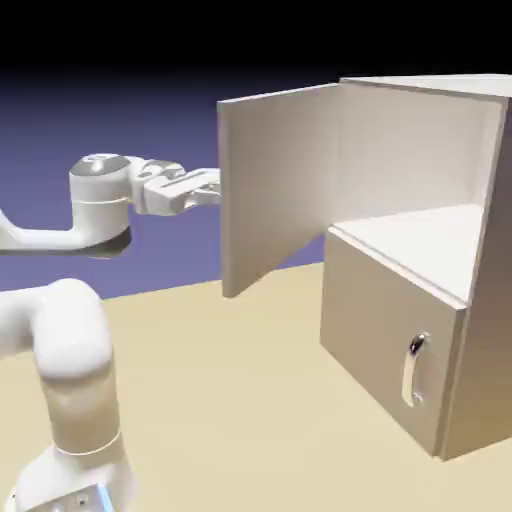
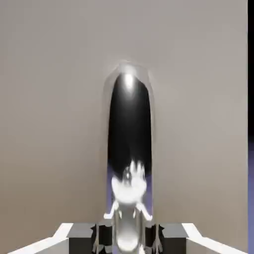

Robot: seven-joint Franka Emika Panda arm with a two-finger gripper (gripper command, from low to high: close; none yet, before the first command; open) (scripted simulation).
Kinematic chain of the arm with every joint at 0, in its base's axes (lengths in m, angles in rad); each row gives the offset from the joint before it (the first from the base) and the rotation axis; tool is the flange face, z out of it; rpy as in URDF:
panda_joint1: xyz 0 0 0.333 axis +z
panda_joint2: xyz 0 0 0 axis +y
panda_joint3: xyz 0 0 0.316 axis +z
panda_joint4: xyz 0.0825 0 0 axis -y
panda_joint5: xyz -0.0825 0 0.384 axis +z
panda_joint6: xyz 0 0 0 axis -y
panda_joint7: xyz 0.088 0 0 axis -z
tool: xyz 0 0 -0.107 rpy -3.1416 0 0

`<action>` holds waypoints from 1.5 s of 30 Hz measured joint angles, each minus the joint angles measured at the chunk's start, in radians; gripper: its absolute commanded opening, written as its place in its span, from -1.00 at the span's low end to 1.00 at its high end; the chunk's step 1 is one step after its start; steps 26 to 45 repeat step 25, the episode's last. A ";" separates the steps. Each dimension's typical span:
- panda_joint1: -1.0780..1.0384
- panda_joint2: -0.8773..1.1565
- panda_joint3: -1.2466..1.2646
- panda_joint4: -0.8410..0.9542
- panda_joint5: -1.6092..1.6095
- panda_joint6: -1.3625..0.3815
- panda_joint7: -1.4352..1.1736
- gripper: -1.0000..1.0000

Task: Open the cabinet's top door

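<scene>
The beige-grey cabinet (image 1: 484, 300) stands at the right. Its top door (image 1: 275, 185) is swung wide open, and the pale interior shows behind it. My gripper (image 1: 212, 188) reaches the door's outer face at its free left edge; the handle is hidden behind the panel there. In the hand view the door panel (image 2: 54, 99) fills the picture, with the vertical silver handle (image 2: 129, 144) running down the middle. My gripper (image 2: 128, 239) is shut on this handle, and a dark fingertip (image 2: 101, 234) presses each side of its lower end.
The shorter lower door (image 1: 375, 320) is closed, with its small silver handle (image 1: 413, 370) facing the table. The tan table (image 1: 230, 380) spreads in front of the cabinet. My arm's white base link (image 1: 70, 380) rises at the lower left.
</scene>
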 measured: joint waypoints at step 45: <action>-0.663 0.081 0.551 0.894 0.370 -0.828 -0.091 -1.00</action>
